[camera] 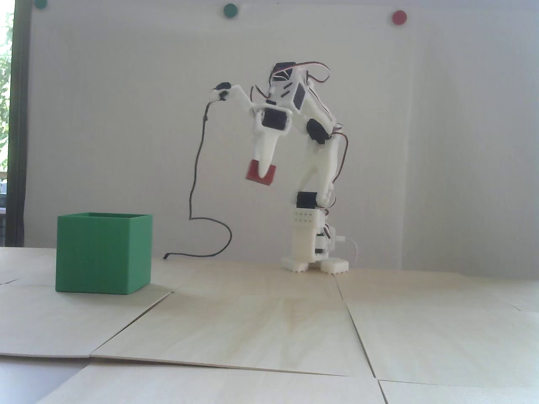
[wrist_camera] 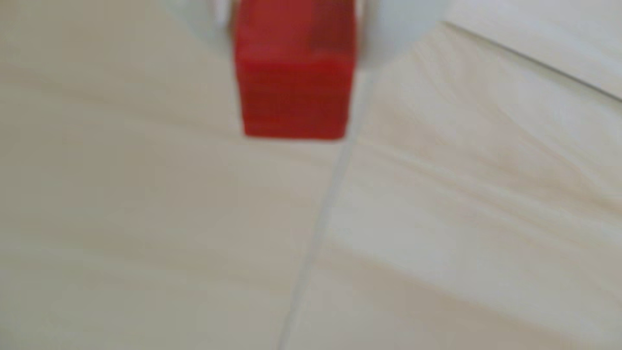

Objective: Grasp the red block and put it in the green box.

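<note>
Pale wood-panelled worktop [camera: 269, 328], white wall behind — the tool [camera: 262, 173] pinches the red block [camera: 252, 171] high in the air, well right of the open-topped green box [camera: 103, 256], apparently for carrying across.

Wood panels [camera: 294, 328], black cable [camera: 198, 168], wall w/ colored dots [camera: 230, 10].

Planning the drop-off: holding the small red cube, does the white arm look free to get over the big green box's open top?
Probably yes. The gripper holds the small red cube in the air, higher than the rim of the large green box in the fixed view, and nothing stands between them. Whether it reaches that far is unclear.
</note>
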You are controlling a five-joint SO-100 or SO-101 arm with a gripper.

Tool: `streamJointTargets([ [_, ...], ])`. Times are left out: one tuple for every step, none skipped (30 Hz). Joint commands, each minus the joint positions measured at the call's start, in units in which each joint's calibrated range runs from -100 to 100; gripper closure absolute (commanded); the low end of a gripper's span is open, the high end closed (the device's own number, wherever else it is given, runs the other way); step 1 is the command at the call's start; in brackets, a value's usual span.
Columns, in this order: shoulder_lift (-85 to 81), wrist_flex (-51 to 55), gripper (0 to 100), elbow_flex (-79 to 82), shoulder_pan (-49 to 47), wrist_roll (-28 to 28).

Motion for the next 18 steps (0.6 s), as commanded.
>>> streamJointTargets([
  [-4.2, -5.7, 98, -3.3, 10.5, 4.1],
  [-4.2, -6.4, 98, -3.1, 12.4, 4.5],
  [-4.2, -7.5, 98, -2.6, 14.6, 4.7],
  [-4.2, -8.7, 98, -1.9, 16.7, 4.7],
  [-4.2, -10.5, 98, -1.0, 18.6, 4.7],
  [-4.2, -14.3, 98, 0.9, 20.8, 4.8],
  [-4.2, -16.7, 98, 2.1, 21.5, 4.8],
  [-4.1, -19.5, 98, 3.6, 21.9, 4.8],
  [-3.8, -22.4, 98, 5.2, 22.0, 4.8],
  [-3.2, -25.0, 98, 6.6, 22.0, 4.7],
  [-2.3, -27.0, 98, 7.3, 22.0, 4.6],
  [-1.0, -28.7, 98, 7.9, 22.0, 4.4],
  [0.7, -29.8, 98, 8.0, 22.0, 4.3],
  [3.1, -31.3, 98, 8.0, 22.0, 4.3],
  [5.0, -32.2, 98, 6.9, 22.0, 4.3],
  [7.4, -32.3, 98, 4.5, 22.0, 4.4],
  [8.5, -32.3, 98, 3.3, 22.0, 4.3],
  [9.7, -32.3, 98, 1.6, 22.0, 4.3],
])
